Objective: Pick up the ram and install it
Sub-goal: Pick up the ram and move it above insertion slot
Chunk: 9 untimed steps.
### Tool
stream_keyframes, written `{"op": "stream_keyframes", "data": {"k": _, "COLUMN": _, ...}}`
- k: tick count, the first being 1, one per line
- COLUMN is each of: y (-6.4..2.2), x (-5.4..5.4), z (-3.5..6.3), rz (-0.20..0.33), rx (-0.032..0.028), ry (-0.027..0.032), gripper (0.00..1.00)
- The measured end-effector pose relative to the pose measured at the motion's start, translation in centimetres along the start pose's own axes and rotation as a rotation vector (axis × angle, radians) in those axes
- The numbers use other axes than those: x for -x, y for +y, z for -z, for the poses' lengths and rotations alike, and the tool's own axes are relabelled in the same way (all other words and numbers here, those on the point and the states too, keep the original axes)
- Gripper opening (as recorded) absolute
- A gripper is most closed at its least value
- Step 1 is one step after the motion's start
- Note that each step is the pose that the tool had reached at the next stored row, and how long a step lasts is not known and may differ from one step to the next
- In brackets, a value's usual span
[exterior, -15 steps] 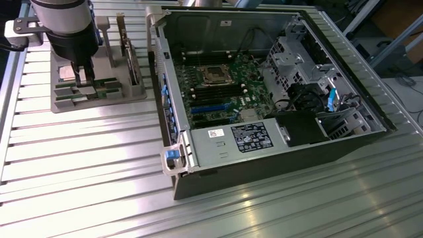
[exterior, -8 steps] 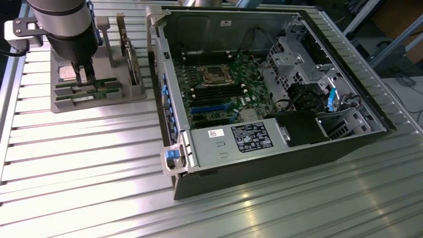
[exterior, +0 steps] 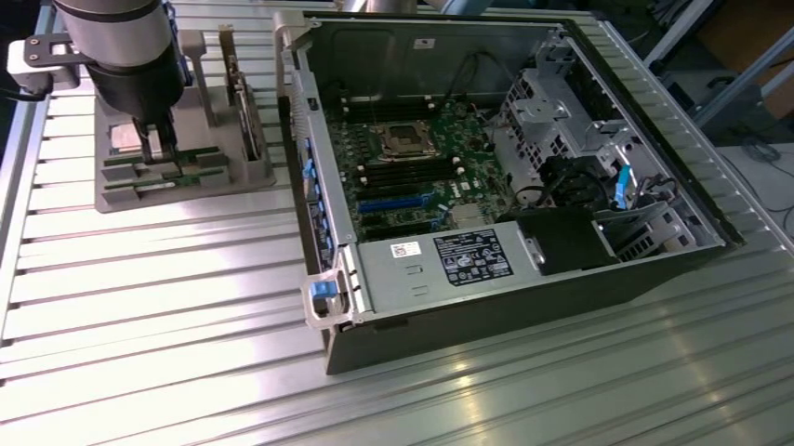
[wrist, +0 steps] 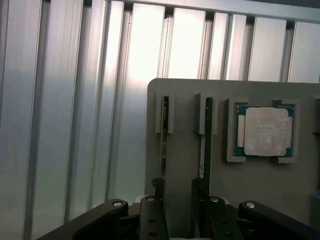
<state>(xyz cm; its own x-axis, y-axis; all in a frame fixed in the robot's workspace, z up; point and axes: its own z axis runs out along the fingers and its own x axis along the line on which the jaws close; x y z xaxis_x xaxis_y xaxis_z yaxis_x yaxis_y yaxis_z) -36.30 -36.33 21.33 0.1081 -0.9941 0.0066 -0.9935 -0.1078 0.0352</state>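
Note:
Two ram sticks stand on edge in slots of a grey holder [exterior: 255, 172] at the exterior view's left: one ram [exterior: 199, 168] and its twin [exterior: 186, 183]. In the wrist view they are thin green strips, the ram [wrist: 164, 127] and the twin [wrist: 205, 130], side by side on the holder [wrist: 185, 100]. My gripper [exterior: 158, 150] hangs just above the sticks, open and holding nothing. In the wrist view its dark fingers [wrist: 153, 212] reach toward the near ends of the two sticks, around the gripper [wrist: 176, 207] midline.
A square silver CPU [wrist: 264, 131] lies in a recess of the holder beside the sticks. An expansion card [exterior: 244, 102] stands upright at the holder's right side. The open computer case [exterior: 372, 279] with its motherboard [exterior: 416, 177] sits in the middle of the ribbed metal table [exterior: 149, 307].

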Motion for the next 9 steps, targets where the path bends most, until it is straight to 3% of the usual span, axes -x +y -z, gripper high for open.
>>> {"op": "stream_keyframes", "data": {"k": 1, "y": 0.0, "x": 0.02, "z": 0.01, "rz": 0.0, "rx": 0.0008, "ry": 0.007, "gripper": 0.36}}
{"op": "stream_keyframes", "data": {"k": 2, "y": -0.01, "x": 0.03, "z": 0.11, "rz": -0.001, "rx": 0.0018, "ry": 0.022, "gripper": 0.36}}
{"op": "stream_keyframes", "data": {"k": 3, "y": 0.01, "x": 0.07, "z": 0.32, "rz": -0.001, "rx": 0.0037, "ry": 0.0332, "gripper": 0.36}}
{"op": "stream_keyframes", "data": {"k": 9, "y": 0.04, "x": -0.25, "z": 0.29, "rz": -0.001, "rx": 0.0036, "ry": 0.0325, "gripper": 0.36}}
